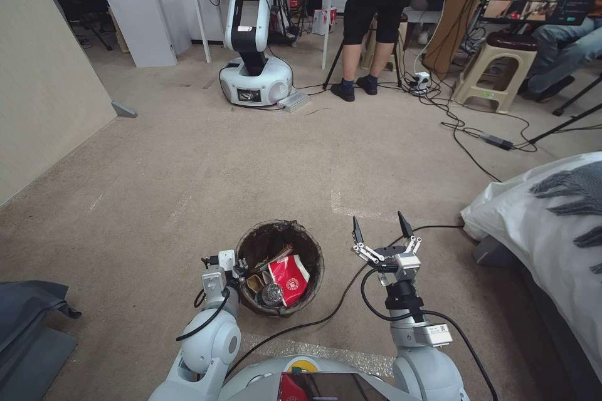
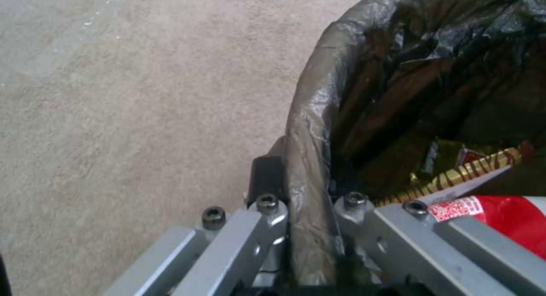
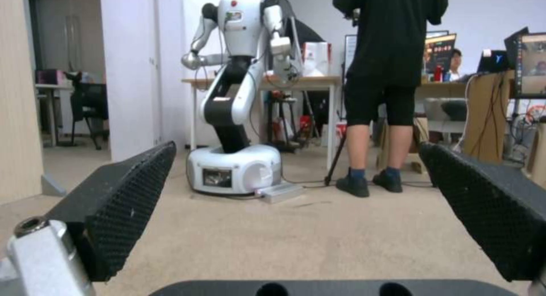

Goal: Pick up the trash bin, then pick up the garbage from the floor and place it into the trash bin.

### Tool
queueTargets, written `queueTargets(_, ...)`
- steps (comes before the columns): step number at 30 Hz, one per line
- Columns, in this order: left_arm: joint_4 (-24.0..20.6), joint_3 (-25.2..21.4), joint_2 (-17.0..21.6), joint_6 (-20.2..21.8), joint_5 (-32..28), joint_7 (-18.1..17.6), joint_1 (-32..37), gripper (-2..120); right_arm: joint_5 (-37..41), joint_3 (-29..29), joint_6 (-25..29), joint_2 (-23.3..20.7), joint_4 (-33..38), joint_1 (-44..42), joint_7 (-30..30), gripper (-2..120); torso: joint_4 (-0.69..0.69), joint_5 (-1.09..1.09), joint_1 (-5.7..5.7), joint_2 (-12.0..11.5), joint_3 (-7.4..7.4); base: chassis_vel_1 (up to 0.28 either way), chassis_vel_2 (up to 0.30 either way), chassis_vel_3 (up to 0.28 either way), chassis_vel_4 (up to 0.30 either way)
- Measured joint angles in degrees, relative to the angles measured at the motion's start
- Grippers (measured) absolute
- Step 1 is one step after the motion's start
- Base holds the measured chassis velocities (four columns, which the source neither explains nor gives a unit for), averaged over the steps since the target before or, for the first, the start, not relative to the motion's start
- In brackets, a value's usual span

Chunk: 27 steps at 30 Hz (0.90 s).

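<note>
While the left end effector (image 1: 241, 270) stays out of the way of nothing, it pinches the bag-lined rim of the trash bin (image 1: 313, 250), which sits low over the floor (image 1: 157, 169) just ahead of the robot with the garbage (image 1: 288, 279) inside. Beside it the right end effector (image 1: 382, 229) hangs released, fingers spread, holding nothing.

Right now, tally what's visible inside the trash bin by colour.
Inside the trash bin, held at its rim by the left hand:
Red-and-white packets: 1
Tan paper items: 1
Yellow striped wrappers: 1
Clear items: 1
Total: 4
</note>
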Motion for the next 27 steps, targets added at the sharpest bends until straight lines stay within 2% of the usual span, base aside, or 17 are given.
queueTargets(14, 2.62, -1.15, -0.28, -0.96, -1.14, 0.05, -1.13, 3, -0.06, 0.11, 0.09, 0.05, 0.07, -0.21, -0.05, 100, 0.00, 0.02, 0.00, 0.01, -0.01, 0.000, 0.000, 0.000, 0.000)
queueTargets(21, 4.80, -1.83, -0.33, -1.28, -3.58, -0.11, -1.94, 3, -0.15, 0.18, 0.08, 0.02, 0.24, -0.32, -0.10, 100, 0.00, 0.03, 0.00, 0.01, -0.01, 0.000, 0.000, 0.000, 0.000)
queueTargets(22, 5.06, -1.88, -0.34, -1.31, -3.89, -0.13, -2.03, 24, -0.19, 0.18, 0.09, 0.05, 0.23, -0.35, -0.12, 100, -0.01, 0.03, 0.00, 0.02, -0.01, 0.000, 0.000, 0.000, 0.000)
queueTargets(26, 5.88, -1.98, -0.45, -1.45, -4.87, -0.23, -2.32, 24, -0.33, 0.18, 0.08, 0.09, 0.16, -0.43, -0.16, 100, -0.01, 0.02, -0.01, 0.02, -0.02, 0.000, 0.000, 0.000, 0.000)
queueTargets(27, 6.03, -1.99, -0.48, -1.50, -5.08, -0.26, -2.40, 41, -0.35, 0.18, 0.08, 0.09, 0.12, -0.46, -0.17, 100, -0.01, 0.02, -0.01, 0.02, -0.02, 0.000, 0.000, 0.000, 0.000)
